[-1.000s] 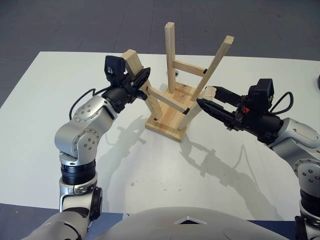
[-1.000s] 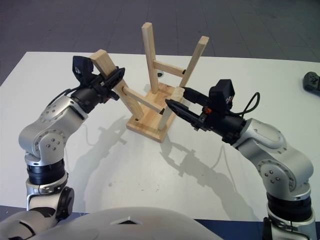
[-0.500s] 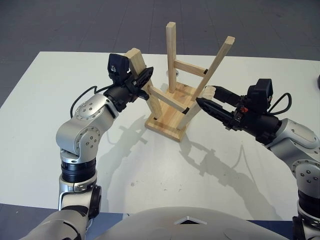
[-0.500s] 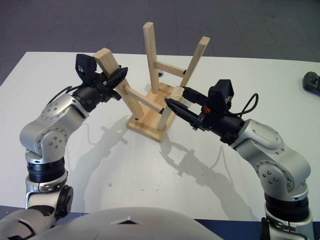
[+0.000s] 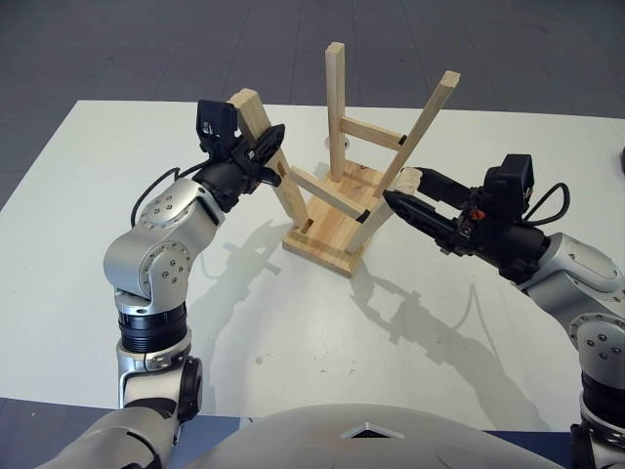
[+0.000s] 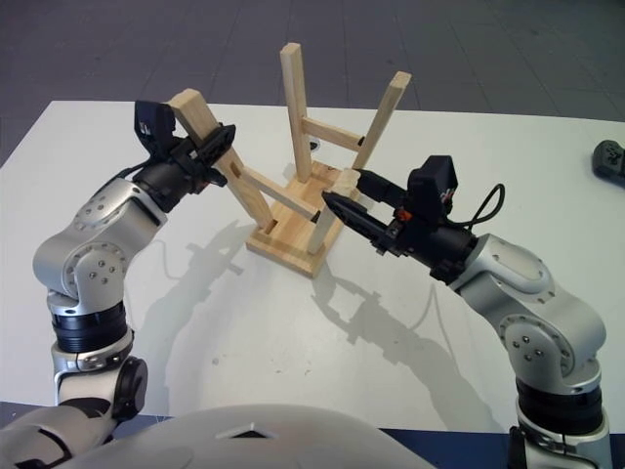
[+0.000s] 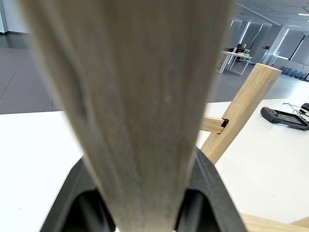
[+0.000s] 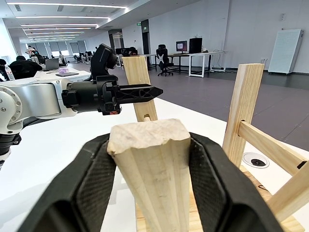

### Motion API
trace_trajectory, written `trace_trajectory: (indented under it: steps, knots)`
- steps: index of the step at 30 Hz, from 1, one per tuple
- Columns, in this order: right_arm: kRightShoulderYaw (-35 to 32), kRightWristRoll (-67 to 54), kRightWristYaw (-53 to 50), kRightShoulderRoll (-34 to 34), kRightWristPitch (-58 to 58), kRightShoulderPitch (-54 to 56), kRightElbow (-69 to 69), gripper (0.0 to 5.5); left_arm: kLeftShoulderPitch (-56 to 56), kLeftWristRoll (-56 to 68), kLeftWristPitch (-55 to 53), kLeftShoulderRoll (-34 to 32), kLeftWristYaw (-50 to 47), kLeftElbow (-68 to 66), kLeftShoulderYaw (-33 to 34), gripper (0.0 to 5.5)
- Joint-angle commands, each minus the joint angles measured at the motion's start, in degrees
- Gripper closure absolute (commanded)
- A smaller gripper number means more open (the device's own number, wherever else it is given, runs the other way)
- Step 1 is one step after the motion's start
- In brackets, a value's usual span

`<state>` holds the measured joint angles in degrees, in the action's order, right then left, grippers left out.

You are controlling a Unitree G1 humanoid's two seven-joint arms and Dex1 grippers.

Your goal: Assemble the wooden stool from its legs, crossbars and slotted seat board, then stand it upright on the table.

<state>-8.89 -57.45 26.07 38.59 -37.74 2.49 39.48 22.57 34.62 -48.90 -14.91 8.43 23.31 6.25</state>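
Fingers, right (image 5: 412, 210): clamped on the top end of the near right leg (image 5: 408, 180).
Seat board (image 5: 327, 249): lay flat on the table (image 5: 293, 332), underside up, legs pointing upward.
Fingers, left (image 5: 266, 145): clamped round the left leg (image 5: 252, 109), which leaned outward.
Crossbar (image 5: 327, 192): ran from the left leg towards the right side.
Far legs (image 5: 335, 107): stood behind, joined by their own bar.
Step in hand (judged): seating the held legs. Best to push along each leg's line and bring the left leg upright without levering the crossbar.

Stool (image 5: 327, 241): pale bare wood, matt, grain visible. Tabletop (image 5: 293, 337): smooth white surface, low sheen. Left hand (image 5: 276, 156) and right hand (image 5: 398, 188): matt black plastic.
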Motion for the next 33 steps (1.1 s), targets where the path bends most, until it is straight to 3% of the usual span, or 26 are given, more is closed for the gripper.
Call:
trace_trajectory:
  steps: [1, 33]
  knots:
    - [1.16, -0.10, -0.26, 0.04, -2.44, -1.92, -0.51, 3.28, 1.84, -0.10, -1.05, -0.76, 0.49, -0.37, 0.22, 4.45]
    - [2.33, -0.23, -1.14, -0.75, -2.15, -2.99, 0.24, 3.28, 2.56, -5.90, 0.31, -6.51, 6.86, 3.81, -5.33, 4.45]
